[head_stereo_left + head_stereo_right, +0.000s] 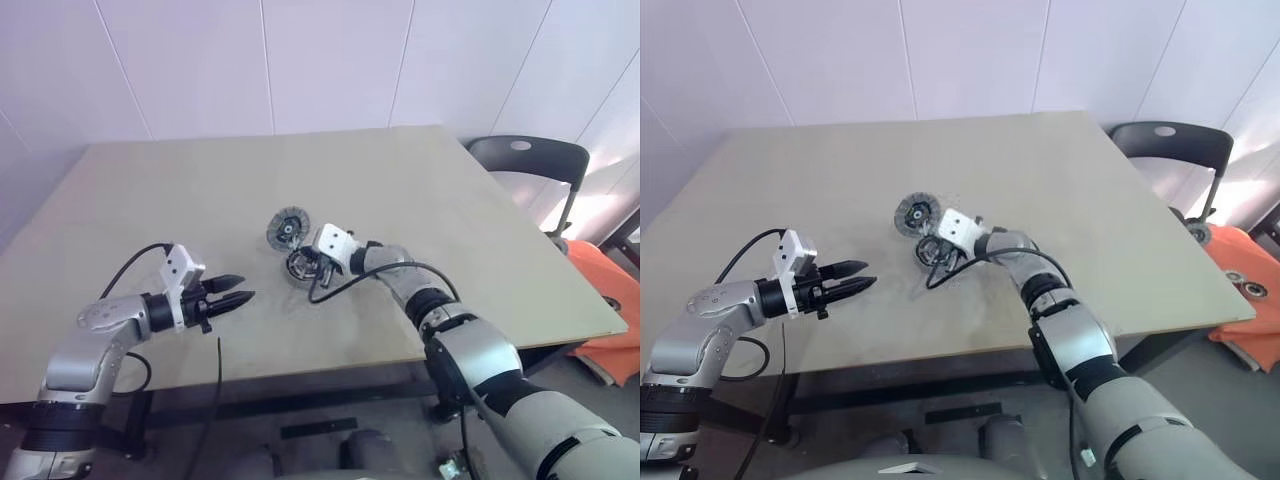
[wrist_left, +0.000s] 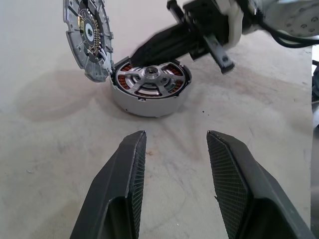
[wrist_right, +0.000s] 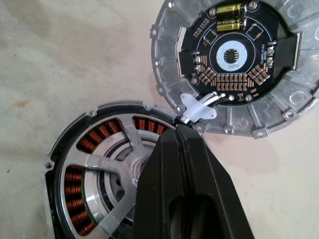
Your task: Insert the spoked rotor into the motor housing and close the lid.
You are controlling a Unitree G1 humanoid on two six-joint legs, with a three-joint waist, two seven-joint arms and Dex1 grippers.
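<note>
The circuit board [image 3: 233, 54] inside the lid [image 3: 271, 119] carries tiny white print, too small to read.

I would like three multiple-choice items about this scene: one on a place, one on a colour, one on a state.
1. Where is the spoked rotor?
A. inside the motor housing
B. in the left tool
C. on the chair

2. What colour are the housing's windings?
A. blue
B. copper-brown
C. green

3. How is the lid?
A. closed flat on the housing
C. tilted open beside the housing
B. held by the left tool

Key: 1 A, spokes lie over the windings; 2 B, coils look copper; 3 C, its circuit side faces outward.
</note>
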